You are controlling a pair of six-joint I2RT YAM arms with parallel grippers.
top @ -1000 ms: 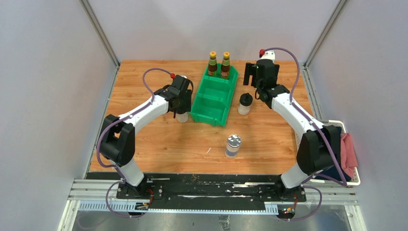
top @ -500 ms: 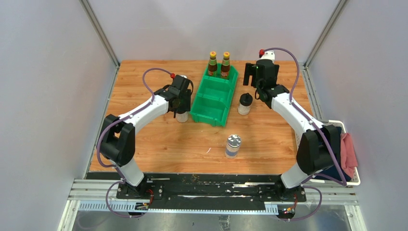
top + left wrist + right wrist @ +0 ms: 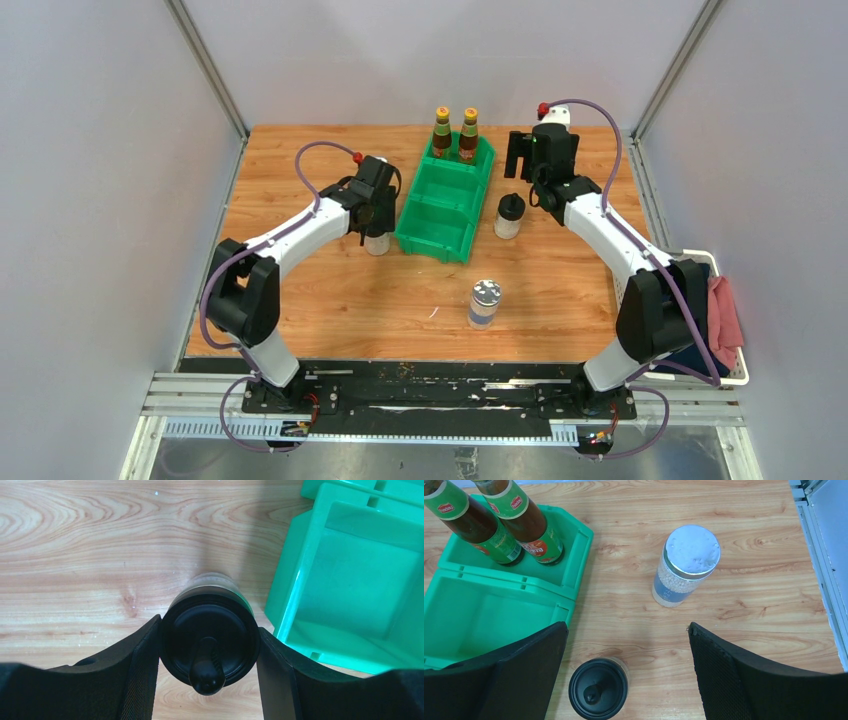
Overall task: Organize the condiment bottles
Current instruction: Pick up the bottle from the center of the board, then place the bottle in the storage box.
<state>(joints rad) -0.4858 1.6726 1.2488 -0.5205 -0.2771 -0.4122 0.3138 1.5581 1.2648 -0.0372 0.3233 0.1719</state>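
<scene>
From above, the wood-grain bench (image 3: 300, 290) carries a glossy green plastic bin (image 3: 440, 232). Its three stepped, box-shaped compartments run from the middle of the far edge toward the centre. The sauce bottles (image 3: 441, 135), slim, brown and yellow-capped, stand upright in the far compartment. The left gripper (image 3: 377, 222) hangs over the gripped shaker (image 3: 378, 243), a clear cylinder just beside the bin on the side toward the bench's left edge. The free shaker (image 3: 510, 215), clear with a black cap, stands just beside the bin's opposite wall. The near jar (image 3: 485, 303), with a silver perforated lid and blue label, stands alone toward the near edge. The right gripper (image 3: 540, 165) hovers toward the far right corner. Compared with a second ago, no bottle has shifted and both arms hold the same pose.

From the left wrist, the left gripper (image 3: 207, 652) has its black fingers (image 3: 145, 665) pressed against both sides of the gripped shaker's (image 3: 215, 625) round matte cap. The shaker stands on the bench (image 3: 75, 555) beside the bin's rim (image 3: 295, 585).

From the right wrist, the right gripper (image 3: 628, 630) is spread wide and holds nothing. The free shaker (image 3: 598, 689) sits below, clear of both textured fingers (image 3: 734, 675). The far jar (image 3: 686, 562) shows pale granules through clear glass and stands nearer the bench's right edge.

In all there are two sauce bottles (image 3: 524, 522), two shakers and two jars.
</scene>
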